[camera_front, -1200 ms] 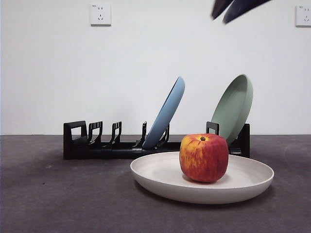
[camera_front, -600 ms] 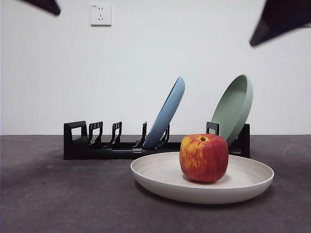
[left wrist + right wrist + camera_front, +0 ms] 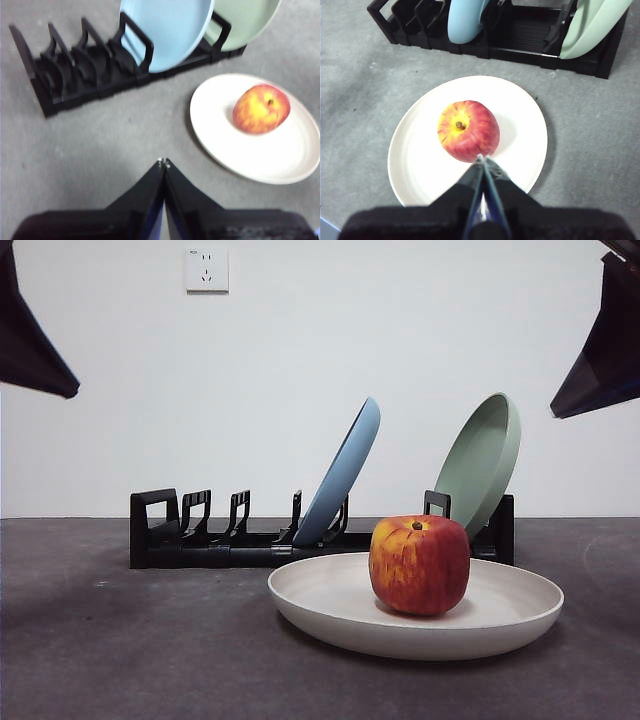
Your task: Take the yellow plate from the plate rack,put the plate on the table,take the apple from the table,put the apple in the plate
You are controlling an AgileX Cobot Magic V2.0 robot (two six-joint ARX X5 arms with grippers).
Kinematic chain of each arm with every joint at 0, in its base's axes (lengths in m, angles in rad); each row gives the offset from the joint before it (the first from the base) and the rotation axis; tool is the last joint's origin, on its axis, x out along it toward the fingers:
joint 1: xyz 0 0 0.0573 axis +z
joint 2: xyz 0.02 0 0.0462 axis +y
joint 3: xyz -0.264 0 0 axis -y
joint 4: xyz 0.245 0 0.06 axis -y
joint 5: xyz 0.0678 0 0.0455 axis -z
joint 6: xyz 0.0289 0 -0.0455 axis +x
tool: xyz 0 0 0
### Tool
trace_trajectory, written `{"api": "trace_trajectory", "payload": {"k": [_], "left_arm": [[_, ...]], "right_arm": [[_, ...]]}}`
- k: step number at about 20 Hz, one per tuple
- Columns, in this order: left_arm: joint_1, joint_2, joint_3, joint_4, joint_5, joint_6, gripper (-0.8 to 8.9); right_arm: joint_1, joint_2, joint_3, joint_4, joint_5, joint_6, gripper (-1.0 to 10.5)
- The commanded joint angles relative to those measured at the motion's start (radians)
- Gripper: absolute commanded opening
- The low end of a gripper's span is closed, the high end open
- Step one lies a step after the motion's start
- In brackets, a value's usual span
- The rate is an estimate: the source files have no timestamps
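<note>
The apple [image 3: 419,566] rests inside the yellow plate [image 3: 505,623], stem dimple facing up, slightly off the plate's centre. The plate lies flat on the worktop [image 3: 130,650], just in front of the plate rack [image 3: 160,537] and apart from it.

The plate rack stands along the far side of the worktop. A light blue plate [image 3: 343,475] leans in a slot near the middle of the rack. A sage green plate [image 3: 482,462] leans in a slot at the end nearest the yellow plate. The remaining slots toward the squared loop carry nothing.

Left pincer [image 3: 163,162]: jaws pressed together, tips meeting, nothing between them. It hangs above bare worktop, with the rack and the yellow plate ahead of it and well clear of both.

Right pincer [image 3: 482,159]: jaws closed tip to tip, nothing gripped. It hangs above the yellow plate, with its tips over the near side of the apple in the wrist view; they do not touch it.

In the front view, both arms show only as dark shapes at the upper left and upper right edges. A wall socket [image 3: 206,270] is fixed to the white wall behind.
</note>
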Motion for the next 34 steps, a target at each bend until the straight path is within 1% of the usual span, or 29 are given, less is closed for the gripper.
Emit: {"api": "trace_trajectory", "payload": {"k": [1,10,12,13,14,16,17,18,22,25,28,31,34], "left_arm": [[0.000,-0.002,-0.003,-0.021,0.000,-0.006,-0.03],[0.000,-0.003,-0.003,-0.024,-0.003,-0.006,-0.03],[0.002,-0.064,-0.003,-0.037,-0.002,-0.005,-0.03],[0.002,-0.098,-0.003,-0.043,0.002,0.010,-0.03],[0.008,-0.139,-0.003,-0.053,-0.008,0.063,-0.03],[0.050,-0.222,-0.003,-0.045,-0.010,0.158,-0.03],[0.088,-0.262,-0.003,-0.025,-0.010,0.210,-0.03],[0.127,-0.292,-0.003,-0.006,-0.009,0.238,-0.03],[0.321,-0.373,-0.018,0.038,-0.002,0.243,-0.03],[0.434,-0.436,-0.117,0.119,0.005,0.242,-0.03],[0.478,-0.505,-0.258,0.201,0.005,0.239,-0.03],[0.483,-0.577,-0.366,0.230,0.005,0.237,-0.03],[0.486,-0.647,-0.456,0.244,0.004,0.203,-0.03]], "right_arm": [[0.002,-0.003,-0.009,-0.003,0.003,0.010,-0.1],[0.002,-0.002,-0.009,-0.003,0.003,0.010,0.0],[0.002,-0.003,-0.009,-0.003,0.003,0.010,0.0],[0.002,-0.003,-0.009,-0.003,0.003,0.010,0.0],[0.002,-0.002,-0.009,-0.003,0.003,0.010,0.0],[0.002,-0.002,-0.009,-0.003,0.003,0.010,0.0],[0.002,-0.002,-0.009,-0.003,0.003,0.010,0.0],[0.002,-0.002,-0.009,-0.003,0.003,0.010,0.0],[0.002,-0.002,-0.009,-0.003,0.003,0.010,0.0],[0.002,-0.002,-0.009,-0.003,0.003,0.010,0.0],[0.002,-0.002,-0.009,-0.003,0.003,0.010,0.0],[0.002,-0.002,-0.009,-0.003,0.003,0.010,0.0],[0.002,-0.002,-0.009,-0.003,0.003,0.010,0.0]]}}
